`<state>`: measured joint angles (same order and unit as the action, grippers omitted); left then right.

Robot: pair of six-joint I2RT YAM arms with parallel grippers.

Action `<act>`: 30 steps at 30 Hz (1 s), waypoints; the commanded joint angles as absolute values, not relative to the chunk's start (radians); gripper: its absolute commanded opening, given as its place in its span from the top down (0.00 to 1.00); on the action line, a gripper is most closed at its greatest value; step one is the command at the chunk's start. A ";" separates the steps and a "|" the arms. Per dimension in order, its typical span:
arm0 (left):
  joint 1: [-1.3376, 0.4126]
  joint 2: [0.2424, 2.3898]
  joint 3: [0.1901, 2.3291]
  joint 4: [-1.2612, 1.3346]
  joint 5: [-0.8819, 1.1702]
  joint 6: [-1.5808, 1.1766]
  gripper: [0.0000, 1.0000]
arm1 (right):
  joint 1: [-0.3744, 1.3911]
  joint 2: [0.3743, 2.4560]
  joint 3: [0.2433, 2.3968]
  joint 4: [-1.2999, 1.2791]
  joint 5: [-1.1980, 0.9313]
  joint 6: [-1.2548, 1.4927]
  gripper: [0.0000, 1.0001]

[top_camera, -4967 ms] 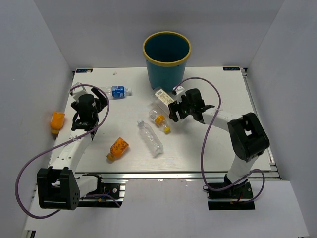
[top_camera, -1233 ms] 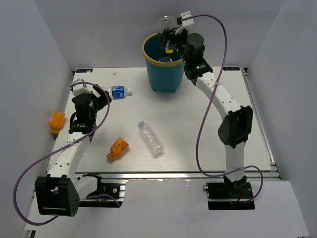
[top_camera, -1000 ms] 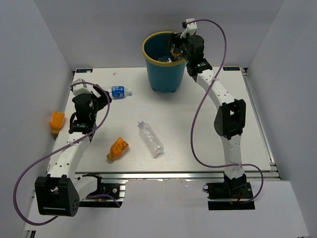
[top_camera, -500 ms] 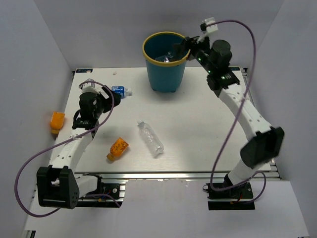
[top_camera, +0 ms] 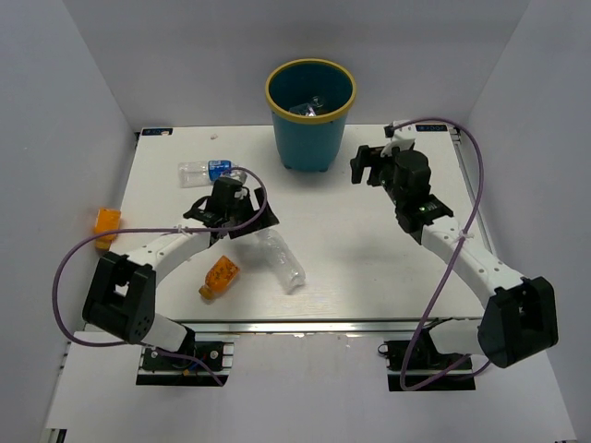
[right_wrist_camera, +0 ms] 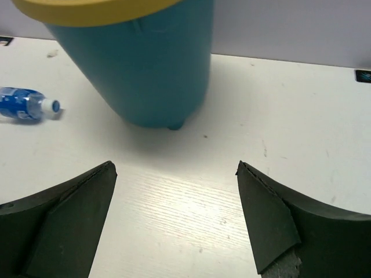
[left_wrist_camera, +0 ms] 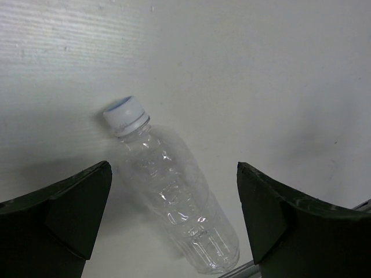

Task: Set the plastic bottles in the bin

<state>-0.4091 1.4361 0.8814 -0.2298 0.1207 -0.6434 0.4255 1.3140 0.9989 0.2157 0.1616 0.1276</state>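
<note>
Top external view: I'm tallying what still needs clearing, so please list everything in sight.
table: one, white, centre
bin: one, teal with yellow rim, far centre
bottles in bin: clear, count hidden
blue-labelled bottle: one, lying far left
clear bottle: one, lying mid-table
orange bottle: one, near left
second orange bottle: one, past the table's left edge
left tool: one, black, open above clear bottle
right tool: one, black, open, right of bin

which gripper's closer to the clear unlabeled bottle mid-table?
Left. The left gripper is directly above the clear bottle, with its open jaws not yet around it. The right gripper, also open, sits off toward the back right, near the bin.
</note>
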 commanded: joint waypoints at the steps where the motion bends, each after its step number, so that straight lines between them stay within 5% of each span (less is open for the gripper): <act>1: -0.426 1.459 0.930 -0.346 0.120 -0.670 0.02 | 0.422 1.230 0.982 0.268 0.267 0.115 0.11; 19: -0.534 1.606 0.913 -0.301 0.147 -0.721 0.02 | 0.417 1.232 0.897 0.268 0.334 0.167 0.11; 23: -0.535 1.621 0.933 -0.295 0.144 -0.723 0.13 | 0.414 1.229 0.884 0.267 0.336 0.172 0.11; 27: -0.535 1.624 0.985 -0.287 0.156 -0.701 0.45 | 0.411 1.206 0.858 0.270 0.341 0.184 0.11; 30: -0.535 1.629 1.081 -0.304 0.163 -0.675 0.49 | 0.405 1.180 0.821 0.284 0.344 0.199 0.11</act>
<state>-0.5323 1.6485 0.9779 -0.3283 0.1452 -0.7063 0.4156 1.2259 0.8528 0.2375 0.3161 0.1688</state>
